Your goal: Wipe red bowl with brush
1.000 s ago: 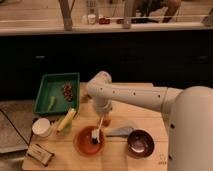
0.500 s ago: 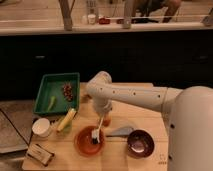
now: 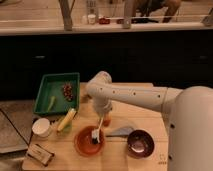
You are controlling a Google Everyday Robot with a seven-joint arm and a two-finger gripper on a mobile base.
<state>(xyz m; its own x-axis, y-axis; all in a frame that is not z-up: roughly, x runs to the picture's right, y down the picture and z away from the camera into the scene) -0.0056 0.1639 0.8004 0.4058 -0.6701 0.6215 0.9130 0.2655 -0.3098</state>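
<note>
The red bowl (image 3: 86, 144) sits on the wooden table (image 3: 145, 122) at the front, left of centre. The brush (image 3: 97, 131) stands tilted in it, its pale handle pointing up and its bristle head down on the bowl's right inner side. My gripper (image 3: 104, 117) hangs from the white arm just above the bowl's far right rim and is shut on the brush's handle. The darker maroon bowl (image 3: 139, 143) sits to the right of the red bowl.
A grey spatula-like utensil (image 3: 120, 131) lies between the two bowls. A green tray (image 3: 45, 98) with grapes stands at the back left. A corn cob (image 3: 66, 120), a white cup (image 3: 41, 127) and a small packet (image 3: 40, 153) lie on the left side.
</note>
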